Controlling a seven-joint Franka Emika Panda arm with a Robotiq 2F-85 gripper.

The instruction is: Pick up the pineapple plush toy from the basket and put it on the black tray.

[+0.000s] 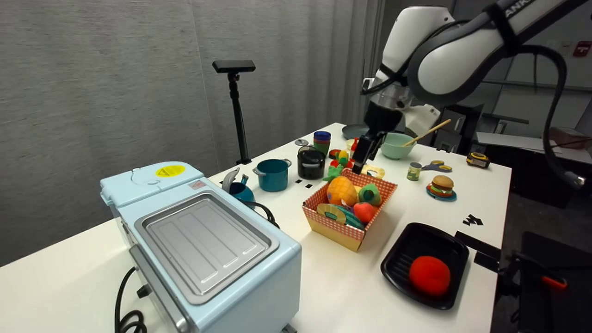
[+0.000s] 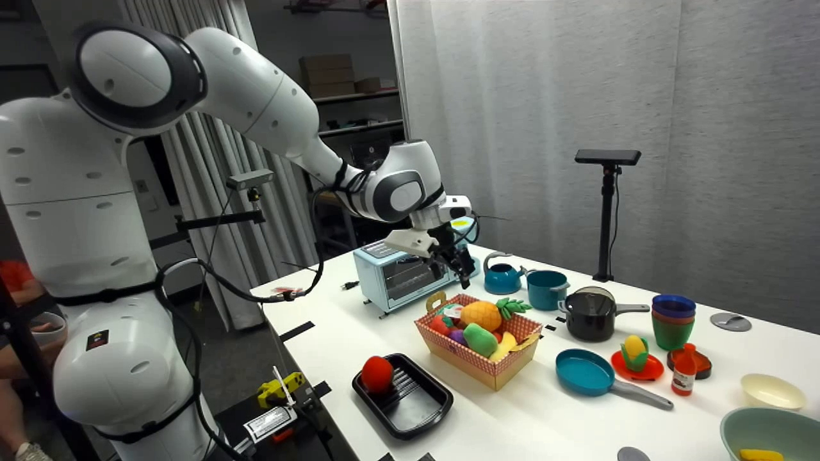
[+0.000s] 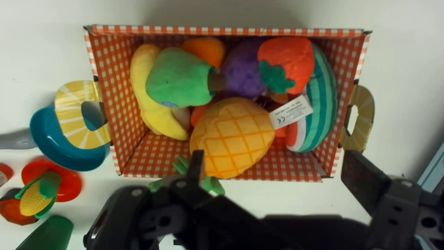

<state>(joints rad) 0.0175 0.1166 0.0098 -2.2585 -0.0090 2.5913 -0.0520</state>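
The gripper (image 3: 275,163) hangs above the basket (image 3: 225,30), its fingers (image 3: 364,184) spread wide with nothing between them. We locate the pineapple plush toy (image 3: 232,137) inside the basket: in the wrist view its body lies up and left of the midpoint between the fingertips, and the lower-left finger (image 3: 197,165) overlaps its edge in frame only. Its long axis slants from upper right to the green leafy crown (image 3: 214,185) at lower left, oblique to the left-right opening. We judge that the next move is to align the midpoint over the body and lower; we cannot tell how much correction is needed. The toy is a plump oval of soft-looking fabric with a diamond lattice, and we expect it to compress. The basket appears to be gingham-lined paperboard. In an exterior view, the black tray (image 2: 416,410), ribbed and slightly glossy, sits at lower centre and holds a round red plush toy (image 2: 377,374).
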